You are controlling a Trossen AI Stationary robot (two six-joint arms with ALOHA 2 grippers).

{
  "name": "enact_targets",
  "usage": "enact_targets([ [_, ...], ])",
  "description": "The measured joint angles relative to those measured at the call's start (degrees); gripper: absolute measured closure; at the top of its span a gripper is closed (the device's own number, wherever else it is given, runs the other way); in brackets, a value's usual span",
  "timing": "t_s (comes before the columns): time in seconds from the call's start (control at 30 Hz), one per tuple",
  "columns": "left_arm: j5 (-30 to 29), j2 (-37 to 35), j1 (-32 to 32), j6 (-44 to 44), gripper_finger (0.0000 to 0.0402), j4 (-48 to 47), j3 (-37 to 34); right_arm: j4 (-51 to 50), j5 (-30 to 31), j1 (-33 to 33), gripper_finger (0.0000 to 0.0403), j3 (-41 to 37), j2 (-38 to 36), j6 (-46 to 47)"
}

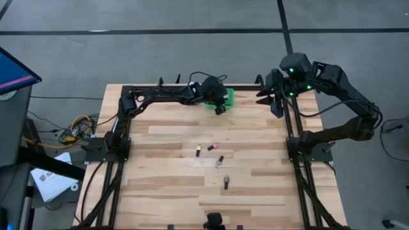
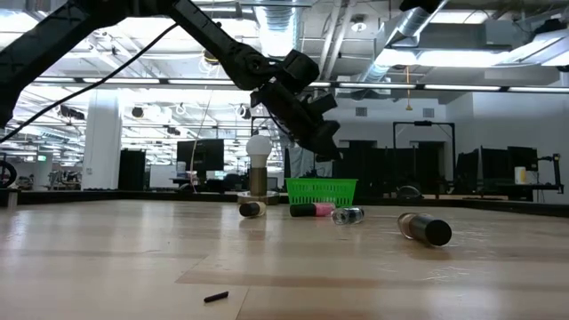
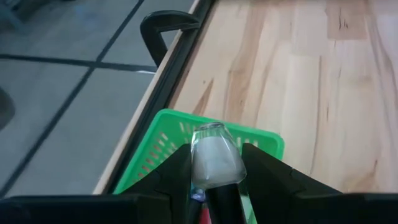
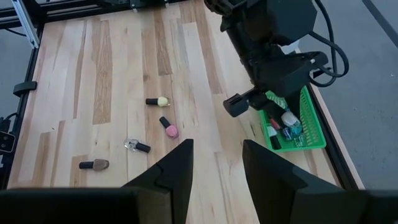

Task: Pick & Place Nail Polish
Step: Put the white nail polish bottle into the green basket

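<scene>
Green tray (image 1: 228,97): mostly hidden under left gripper (image 1: 220,105).
Held bottle (image 3: 213,158): lower part hidden between fingers.

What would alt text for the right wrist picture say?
Four nail polish bottles lie scattered on a wooden table. The left gripper holds a pale bottle over a green tray already containing bottles, while the right gripper waits open above the table.

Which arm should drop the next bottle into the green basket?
Left: its gripper already grips a clear bottle above the green basket. The right gripper is open, empty, farther off.
</scene>
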Motion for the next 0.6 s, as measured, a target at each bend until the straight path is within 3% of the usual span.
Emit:
enact_targets([
  [0.6,1.6,0.8,1.2,3.0,0.0279,-0.6,0.0,0.3,0.0,0.0,0.0272,0.0,0.0,0.1],
])
